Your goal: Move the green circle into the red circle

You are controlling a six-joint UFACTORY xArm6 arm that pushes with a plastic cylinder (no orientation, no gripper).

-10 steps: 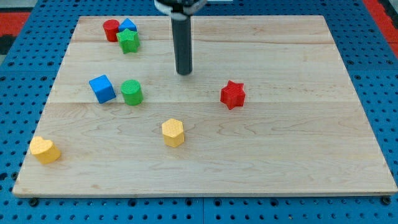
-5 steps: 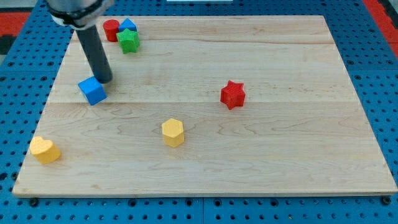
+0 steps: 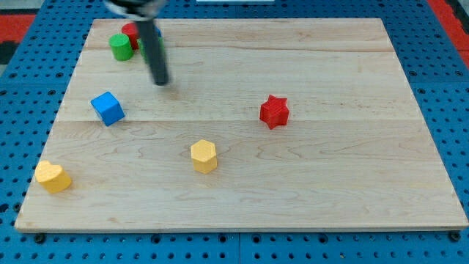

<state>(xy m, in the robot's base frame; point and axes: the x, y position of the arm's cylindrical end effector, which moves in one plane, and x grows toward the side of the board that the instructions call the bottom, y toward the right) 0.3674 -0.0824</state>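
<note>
Bench (image 3: pixel 308 183): a pale wooden board lying on a blue pegboard; it carries every block
My tip (image 3: pixel 160 82): the lower end of the dark rod, blurred by motion; it rests on bare wood below and to the view's right of the top-left cluster, touching no block
End effector: a plain rod with no jaws; nothing is grasped
Green circle (image 3: pixel 121 46): a short cylinder near the bench's top-left corner; it sits just left of and slightly below the red circle, appearing to touch it
Red circle (image 3: pixel 130 30): at the view's top left, partly covered by the green circle and the rod
Green block (image 3: pixel 146 50): only a sliver shows beside the rod; its shape cannot be made out
Blue cube (image 3: pixel 108 108): alone at the view's left, below the cluster and well left of my tip
Red star (image 3: pixel 274 111): right of centre, well apart from everything
Yellow hexagon (image 3: pixel 204 156): below centre
Yellow heart (image 3: pixel 53 177): near the bottom-left corner
</note>
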